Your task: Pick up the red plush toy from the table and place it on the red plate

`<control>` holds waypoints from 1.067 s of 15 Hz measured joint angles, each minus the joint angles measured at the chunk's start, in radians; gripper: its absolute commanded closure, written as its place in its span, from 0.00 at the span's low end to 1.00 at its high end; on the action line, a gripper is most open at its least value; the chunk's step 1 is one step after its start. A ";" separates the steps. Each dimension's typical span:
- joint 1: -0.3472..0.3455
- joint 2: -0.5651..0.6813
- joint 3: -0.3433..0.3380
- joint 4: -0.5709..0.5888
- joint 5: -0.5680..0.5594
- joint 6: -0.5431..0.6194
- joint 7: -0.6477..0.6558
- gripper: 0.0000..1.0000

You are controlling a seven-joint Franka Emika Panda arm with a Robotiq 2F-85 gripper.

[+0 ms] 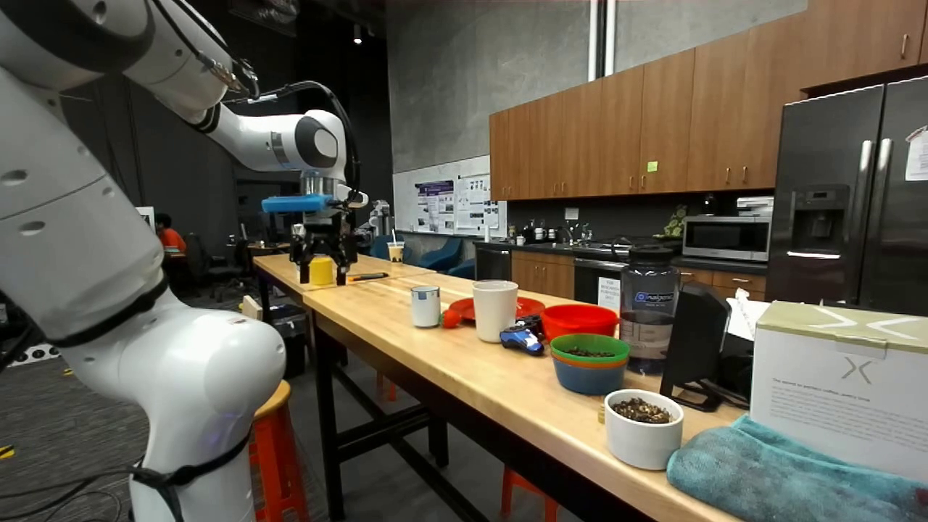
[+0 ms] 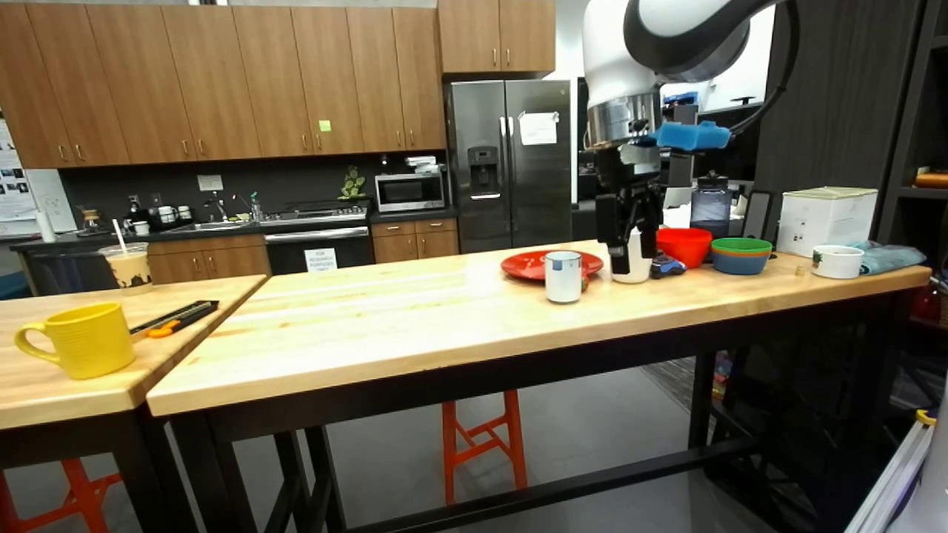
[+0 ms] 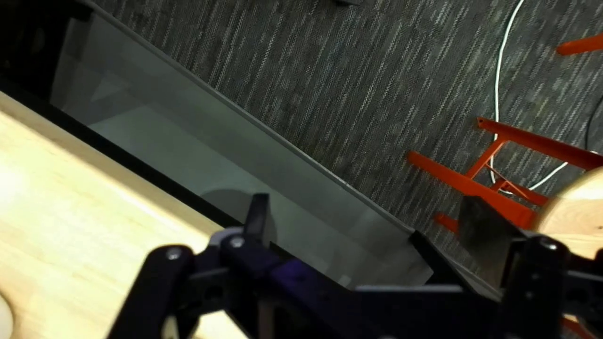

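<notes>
A small red object with a bit of green, likely the red plush toy [image 1: 450,318], sits on the table beside a white-and-blue cup. In an exterior view it is nearly hidden behind that cup [image 2: 563,277]. The glossy red plate [image 2: 524,266] lies flat behind them; it is partly hidden by a tall white cup in an exterior view [image 1: 531,306]. My gripper [image 1: 322,274] points down with its fingers spread and nothing between them. In the wrist view the open gripper [image 3: 368,200] hangs around the table's edge, above floor. Toy and plate are out of the wrist view.
The tall white cup [image 1: 495,310], a blue-and-black object [image 1: 523,339], a red bowl [image 1: 578,321] and stacked bowls [image 1: 589,370] stand close to the plate. A yellow mug [image 2: 90,342] stands on the neighbouring table. An orange stool [image 3: 471,188] is below the gripper.
</notes>
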 measured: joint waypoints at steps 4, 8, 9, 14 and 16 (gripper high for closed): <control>-0.003 0.045 0.004 -0.013 -0.033 0.055 0.001 0.00; -0.020 0.100 0.002 -0.010 -0.102 0.120 0.004 0.00; -0.026 0.113 0.000 -0.008 -0.118 0.133 0.007 0.00; -0.051 0.153 -0.015 -0.005 -0.162 0.162 0.013 0.00; -0.060 0.157 -0.022 -0.005 -0.176 0.167 0.021 0.00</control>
